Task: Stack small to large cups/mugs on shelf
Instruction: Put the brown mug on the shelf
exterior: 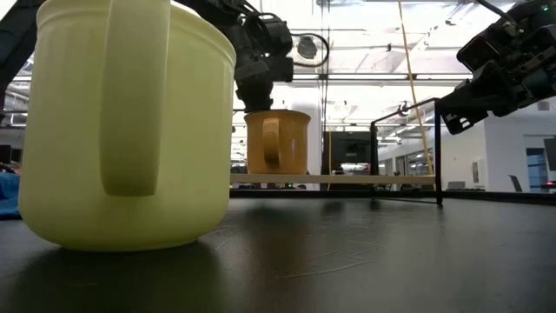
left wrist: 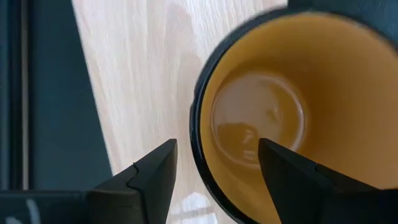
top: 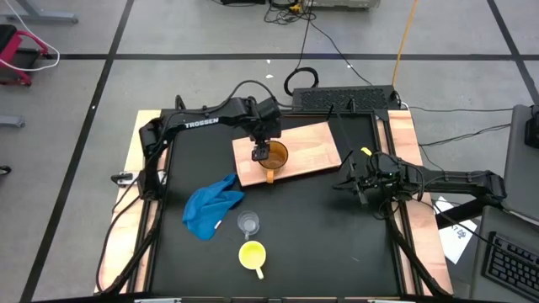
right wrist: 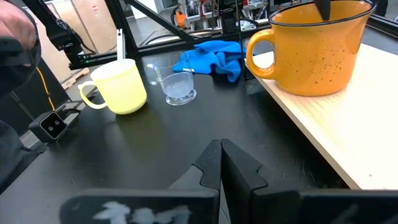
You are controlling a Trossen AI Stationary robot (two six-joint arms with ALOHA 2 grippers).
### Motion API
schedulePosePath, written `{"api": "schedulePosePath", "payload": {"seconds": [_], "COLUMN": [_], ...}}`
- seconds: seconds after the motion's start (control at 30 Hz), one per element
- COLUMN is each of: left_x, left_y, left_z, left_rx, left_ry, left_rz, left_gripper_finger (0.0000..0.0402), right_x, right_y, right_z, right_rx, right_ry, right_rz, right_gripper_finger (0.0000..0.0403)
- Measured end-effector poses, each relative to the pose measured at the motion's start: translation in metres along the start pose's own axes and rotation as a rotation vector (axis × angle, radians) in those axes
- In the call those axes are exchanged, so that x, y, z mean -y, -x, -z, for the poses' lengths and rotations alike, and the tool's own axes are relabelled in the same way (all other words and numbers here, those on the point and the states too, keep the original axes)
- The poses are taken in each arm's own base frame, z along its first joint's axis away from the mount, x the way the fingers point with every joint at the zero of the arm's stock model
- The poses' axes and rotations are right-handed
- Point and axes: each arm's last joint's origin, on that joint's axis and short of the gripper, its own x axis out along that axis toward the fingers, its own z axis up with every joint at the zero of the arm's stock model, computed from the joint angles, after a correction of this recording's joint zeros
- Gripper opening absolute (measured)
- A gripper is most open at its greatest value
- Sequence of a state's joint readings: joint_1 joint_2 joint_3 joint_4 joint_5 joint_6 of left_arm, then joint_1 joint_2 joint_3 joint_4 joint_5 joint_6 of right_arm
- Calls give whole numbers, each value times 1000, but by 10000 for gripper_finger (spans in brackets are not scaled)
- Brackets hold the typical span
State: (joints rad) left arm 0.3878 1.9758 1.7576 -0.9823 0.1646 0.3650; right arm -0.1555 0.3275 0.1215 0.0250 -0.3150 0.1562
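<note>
The orange-brown mug (top: 274, 156) stands upright on its base near the near left corner of the light-wood shelf (top: 312, 151), handle toward the table's near edge. My left gripper (left wrist: 214, 146) is open and points down over the mug's rim (left wrist: 198, 124), one finger inside the mug and one outside above the board; I see no touch. The clear cup (top: 248, 223) and the yellow mug (top: 253, 254) stand upright on the black tabletop nearer the front. My right gripper (right wrist: 221, 149) is shut and holds nothing, hovering right of the shelf.
A crumpled blue cloth (top: 210, 209) lies on the tabletop left of the clear cup. A black frame post (exterior: 437, 148) rises at the shelf's far right. The shelf's right half (right wrist: 348, 124) is bare wood.
</note>
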Motion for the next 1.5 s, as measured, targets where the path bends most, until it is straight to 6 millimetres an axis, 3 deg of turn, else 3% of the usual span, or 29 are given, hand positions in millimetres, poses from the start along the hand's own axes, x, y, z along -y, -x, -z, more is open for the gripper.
{"api": "schedulePosePath", "payload": {"seconds": [0.4, 0.9, 1.5], "left_x": [-1, 0, -8], "left_y": [-5, -3, -3], "left_z": [-1, -1, 4], "left_rx": [1, 13, -16], "left_ry": [-18, 11, 221], "left_rz": [0, 31, 25], "left_gripper_finger": [213, 22, 20], "right_x": [0, 0, 0], "right_y": [0, 0, 0], "right_z": [0, 0, 0], "right_rx": [0, 0, 0], "right_ry": [-8, -15, -15], "right_rz": [0, 0, 0], "right_gripper_finger": [0, 0, 0]}}
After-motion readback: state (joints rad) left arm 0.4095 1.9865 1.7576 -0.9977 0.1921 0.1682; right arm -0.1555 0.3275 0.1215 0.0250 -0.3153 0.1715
